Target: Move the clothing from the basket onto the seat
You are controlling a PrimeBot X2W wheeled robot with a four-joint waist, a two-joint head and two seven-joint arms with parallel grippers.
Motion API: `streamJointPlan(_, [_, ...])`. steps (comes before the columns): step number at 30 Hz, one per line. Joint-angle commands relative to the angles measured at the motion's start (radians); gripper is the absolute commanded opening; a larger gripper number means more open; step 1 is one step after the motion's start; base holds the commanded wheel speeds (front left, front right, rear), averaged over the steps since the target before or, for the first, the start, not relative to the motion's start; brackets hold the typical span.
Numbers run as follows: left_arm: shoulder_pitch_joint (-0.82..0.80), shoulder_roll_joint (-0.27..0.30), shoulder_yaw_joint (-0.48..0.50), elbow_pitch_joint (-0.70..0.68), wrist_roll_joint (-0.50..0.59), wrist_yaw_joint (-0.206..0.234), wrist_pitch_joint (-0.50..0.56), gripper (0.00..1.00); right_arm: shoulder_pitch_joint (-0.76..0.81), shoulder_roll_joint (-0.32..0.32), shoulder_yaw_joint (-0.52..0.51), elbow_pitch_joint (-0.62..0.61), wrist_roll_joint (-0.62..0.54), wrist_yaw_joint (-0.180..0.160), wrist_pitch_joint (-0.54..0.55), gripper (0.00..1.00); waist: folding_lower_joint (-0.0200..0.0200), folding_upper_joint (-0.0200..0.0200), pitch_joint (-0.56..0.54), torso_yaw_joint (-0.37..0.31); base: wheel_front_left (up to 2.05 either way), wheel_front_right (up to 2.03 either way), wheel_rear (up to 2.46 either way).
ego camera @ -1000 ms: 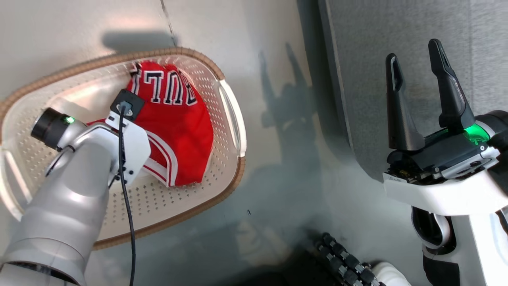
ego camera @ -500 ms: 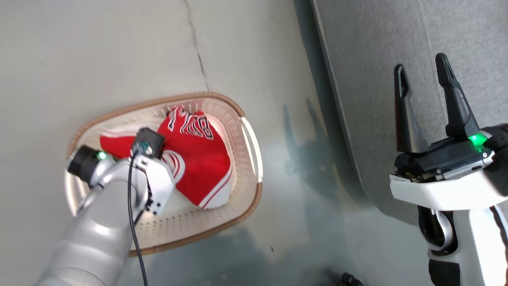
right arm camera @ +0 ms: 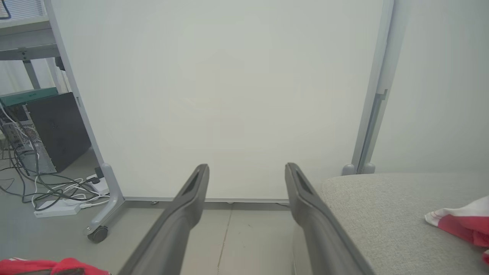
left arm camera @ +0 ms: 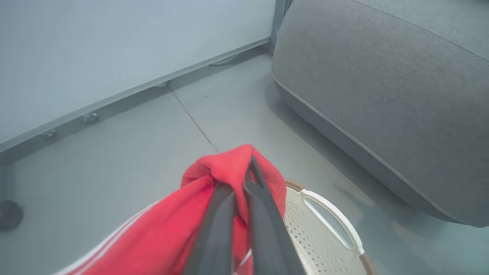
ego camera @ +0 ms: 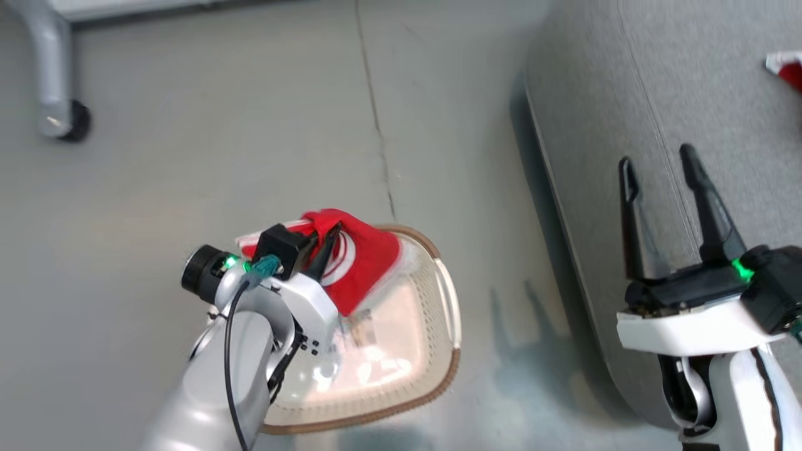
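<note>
Basket (ego camera: 432,285): on the floor (ego camera: 188,163), left of the seat (ego camera: 689,81), with a strip of floor between them.
Held garment (ego camera: 366,257): in the left gripper (ego camera: 329,241), over the basket's far rim.
Second garment (ego camera: 786,66): on the seat, far right, well apart from the basket.
Right gripper (ego camera: 656,156): over the seat's left edge in the head view.
Floor seam (ego camera: 376,138): runs from behind down to the basket's far rim.
Partition panel (right arm camera: 221,95): upright behind the floor and the seat.
Caster (ego camera: 76,120): on the floor, far left, well behind the basket.
Computer tower (right arm camera: 57,130): left of the panel.
</note>
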Motion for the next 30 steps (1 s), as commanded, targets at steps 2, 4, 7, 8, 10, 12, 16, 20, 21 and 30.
streamJointPlan(2, [0.029,0.009,0.017,-0.050,0.003,-0.004,-0.004,0.00,0.018,-0.006,-0.001,0.007,-0.010,0.000,-0.005,1.00,0.0000,0.0000,-0.082,0.058,0.00,0.00,0.00])
streamJointPlan(4, [0.063,0.006,0.037,-0.129,0.007,-0.005,-0.005,0.00,0.032,-0.006,-0.003,0.018,-0.013,0.000,-0.005,1.00,0.0000,0.0000,-0.117,0.071,0.00,0.00,0.00])
streamJointPlan(7, [0.115,0.004,0.077,-0.241,0.010,-0.004,-0.004,0.00,0.050,-0.006,-0.006,0.030,-0.014,0.000,-0.005,1.00,0.0000,0.0000,-0.166,0.085,0.00,0.00,0.00])
streamJointPlan(8, [0.131,0.004,0.091,-0.282,0.009,-0.004,-0.004,0.00,0.056,-0.006,-0.006,0.033,-0.014,0.000,-0.005,1.00,0.0000,0.0000,-0.182,0.088,0.00,0.00,0.00])
streamJointPlan(10, [0.162,0.002,0.117,-0.357,0.010,-0.006,-0.005,0.00,0.067,-0.006,-0.004,0.037,-0.013,0.000,-0.005,1.00,0.0000,0.0000,-0.210,0.094,0.00,0.00,0.00])
streamJointPlan(12, [0.208,-0.001,0.149,-0.468,0.015,-0.007,-0.005,0.00,0.085,-0.006,-0.001,0.046,-0.012,0.000,-0.005,1.00,0.0000,0.0000,-0.250,0.099,0.00,0.00,0.00])
streamJointPlan(16, [0.258,-0.003,0.179,-0.603,0.004,-0.013,-0.005,0.00,0.108,-0.006,-0.001,0.051,-0.009,0.000,-0.005,1.00,0.0000,0.0000,-0.289,0.105,0.00,0.00,0.00])
streamJointPlan(20, [0.292,-0.003,0.197,-0.733,-0.014,-0.009,-0.005,0.00,0.132,-0.007,0.001,0.056,-0.009,0.000,-0.005,1.00,0.0000,0.0000,-0.322,0.107,0.00,0.00,0.00])
streamJointPlan(21, [0.306,-0.003,0.200,-0.760,-0.017,-0.007,-0.004,0.00,0.138,-0.009,0.002,0.057,-0.007,0.000,-0.005,1.00,0.0000,0.0000,-0.332,0.106,0.00,0.00,0.00])
streamJointPlan(30, [0.367,-0.003,0.246,-0.979,-0.036,0.036,-0.003,0.00,0.201,-0.011,0.014,0.057,0.008,0.000,-0.005,1.00,0.0000,0.0000,-0.393,0.093,0.00,0.00,0.00])
